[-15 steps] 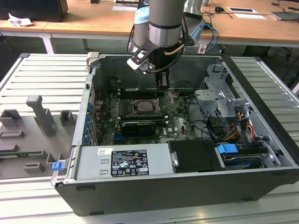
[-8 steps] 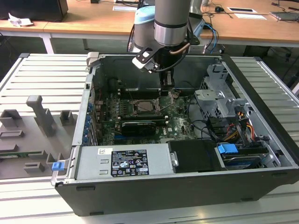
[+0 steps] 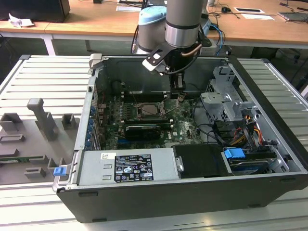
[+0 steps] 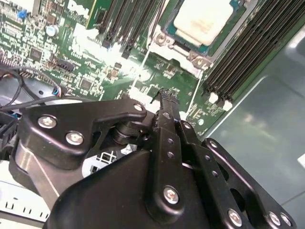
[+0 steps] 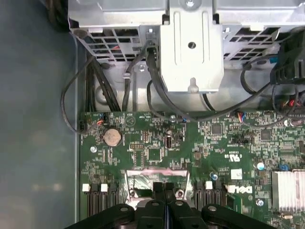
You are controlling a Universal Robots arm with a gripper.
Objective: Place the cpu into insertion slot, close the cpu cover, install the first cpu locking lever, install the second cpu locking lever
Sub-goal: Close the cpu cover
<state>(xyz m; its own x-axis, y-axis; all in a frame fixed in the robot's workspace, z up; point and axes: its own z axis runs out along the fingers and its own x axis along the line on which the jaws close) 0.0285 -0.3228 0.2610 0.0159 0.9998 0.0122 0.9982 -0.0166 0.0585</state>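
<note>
The cpu (image 4: 205, 19) lies in the insertion slot (image 3: 153, 116); in the exterior view the hand (image 3: 179, 96) hangs at its 2 o'clock.

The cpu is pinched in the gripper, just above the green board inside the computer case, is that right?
Not quite. The cpu is not in the gripper. It lies in the insertion slot on the green board, as the second wrist view shows. The gripper is shut with no chip in it, above the board a little way from the slot.
</note>
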